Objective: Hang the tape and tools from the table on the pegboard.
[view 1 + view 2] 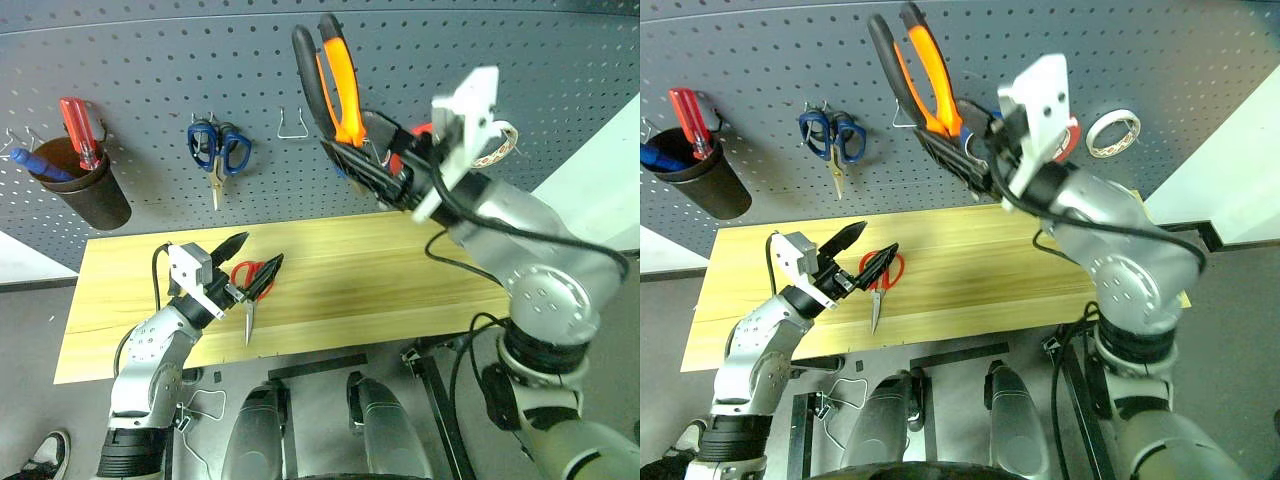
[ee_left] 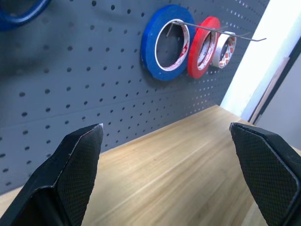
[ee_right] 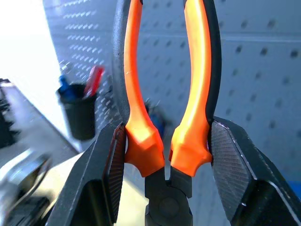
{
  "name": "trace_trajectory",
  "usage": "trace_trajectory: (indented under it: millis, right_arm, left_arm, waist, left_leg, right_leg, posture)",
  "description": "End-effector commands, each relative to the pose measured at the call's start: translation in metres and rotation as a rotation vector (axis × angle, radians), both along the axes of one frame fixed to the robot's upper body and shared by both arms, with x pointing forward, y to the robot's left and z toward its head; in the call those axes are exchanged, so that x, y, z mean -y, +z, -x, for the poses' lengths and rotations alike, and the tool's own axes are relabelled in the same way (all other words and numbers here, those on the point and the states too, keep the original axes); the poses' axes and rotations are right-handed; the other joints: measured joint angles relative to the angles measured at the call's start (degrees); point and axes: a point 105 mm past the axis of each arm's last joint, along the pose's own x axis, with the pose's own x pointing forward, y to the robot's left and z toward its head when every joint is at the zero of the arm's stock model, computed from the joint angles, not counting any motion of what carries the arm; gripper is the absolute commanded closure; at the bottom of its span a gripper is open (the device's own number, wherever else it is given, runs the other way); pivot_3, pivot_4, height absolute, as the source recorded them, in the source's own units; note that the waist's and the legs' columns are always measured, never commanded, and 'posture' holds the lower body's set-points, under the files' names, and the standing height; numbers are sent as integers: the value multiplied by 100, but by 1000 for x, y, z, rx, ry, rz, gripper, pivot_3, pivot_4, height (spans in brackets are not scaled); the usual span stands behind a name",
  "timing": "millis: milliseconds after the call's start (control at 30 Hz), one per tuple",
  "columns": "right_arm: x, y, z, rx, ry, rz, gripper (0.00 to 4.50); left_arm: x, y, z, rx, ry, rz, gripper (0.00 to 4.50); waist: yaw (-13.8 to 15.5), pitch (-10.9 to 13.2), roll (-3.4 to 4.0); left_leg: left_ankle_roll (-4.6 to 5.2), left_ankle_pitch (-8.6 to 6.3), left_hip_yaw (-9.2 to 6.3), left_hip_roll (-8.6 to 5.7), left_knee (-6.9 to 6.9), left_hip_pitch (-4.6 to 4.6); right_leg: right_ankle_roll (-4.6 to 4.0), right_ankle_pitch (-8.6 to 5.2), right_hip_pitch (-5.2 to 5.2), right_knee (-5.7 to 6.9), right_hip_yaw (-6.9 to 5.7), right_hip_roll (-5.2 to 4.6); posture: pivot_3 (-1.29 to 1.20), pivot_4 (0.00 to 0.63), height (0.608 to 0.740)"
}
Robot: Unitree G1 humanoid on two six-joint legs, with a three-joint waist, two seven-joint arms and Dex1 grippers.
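So the right gripper [image 3: 167, 155] is clamped on the pliers [image 1: 335, 80], squeezing them low on the orange-and-black handles just above the pivot, and it has them up in the air in front of the pegboard [image 1: 150, 60]. The long axis runs pretty much upright with a bit of a lean, handles pointing up and the nose end down into the gripper. The red-handled scissors [image 1: 252, 285] are flat on the table [image 1: 400, 290], long axis running front to back, handles toward the pegboard and the silver blades pointing at the near edge. The left gripper [image 1: 252, 262] hangs right over those handles with its fingers [image 2: 77, 160] spread wide apart and nothing between them. The red tape [image 2: 203, 47] is hanging on a long wire hook [image 2: 235, 35] on the pegboard, sandwiched between a blue roll [image 2: 164, 42] and a white roll [image 2: 225, 49], all three facing the same way. For containers, there's a dark cup [image 1: 85, 190] hung on the left end of the board with a red-handled screwdriver [image 1: 80, 130] and something blue-handled [image 1: 38, 165] sticking out of it. Blue-handled scissors [image 1: 217, 150] hang points-down beside it.
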Motion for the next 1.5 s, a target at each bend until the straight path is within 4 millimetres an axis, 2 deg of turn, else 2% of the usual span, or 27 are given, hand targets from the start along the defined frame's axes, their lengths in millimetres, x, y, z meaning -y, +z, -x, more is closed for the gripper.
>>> trace_trajectory:
  millis: [33,167,333,500,633,733,967,1100,1500]
  right_arm:
    - [-13,30,-5,110,-13,-61,2274]
    - [-35,36,-10,130,19,-71,2274]
    - [-50,36,-16,137,33,-68,2274]
    - [-72,44,-25,133,36,-112,2274]
    - [-81,46,-32,137,25,-123,2274]
    - [-86,49,-39,140,6,-131,2274]
    - [-102,41,-56,125,-12,-119,2274]
    - [-105,41,-63,123,-25,-122,2274]
    - [-95,36,-89,102,-128,-128,2274]
  left_arm:
    - [3,12,2,64,10,7,0]
    - [6,12,3,68,14,17,0]
    - [8,11,6,64,19,22,0]
    - [11,11,7,65,21,29,0]
    - [14,14,6,76,21,35,0]
    - [20,25,8,111,18,53,0]
    - [21,50,13,191,69,75,0]
    - [27,55,20,200,75,85,0]
    - [28,50,33,161,95,90,0]
  waist:
    - [-17,-2,2]
    - [-19,-4,1]
    - [-17,-4,1]
    - [-37,-4,1]
    - [-24,-4,1]
    - [-9,-4,1]
    - [-23,-2,4]
    - [-21,3,10]
    - [3,11,21]
  left_leg:
    - [1,0,2,0,0,0]
    - [1,0,1,1,-1,1]
    - [1,0,1,1,0,1]
    - [1,0,2,2,2,4]
    - [0,0,1,4,1,5]
    - [0,0,2,2,4,4]
    - [1,0,-1,3,4,4]
    - [1,0,-1,3,5,6]
    - [1,-1,-7,1,5,6]
  right_leg:
    - [3,2,0,0,1,-2]
    - [3,3,-2,6,-1,0]
    - [3,3,-2,8,-1,-1]
    - [0,5,-2,12,0,0]
    - [-1,5,-3,16,-2,2]
    - [-1,6,-2,15,-2,-1]
    - [-2,6,-2,17,-3,0]
    - [-3,6,-2,19,-2,1]
    - [-6,4,0,18,-5,0]
  posture:
    - [21,176,716]
    - [24,182,716]
    - [23,192,716]
    - [28,199,716]
    - [35,202,716]
    - [44,218,716]
    - [54,254,716]
    - [60,274,716]
    - [69,293,716]
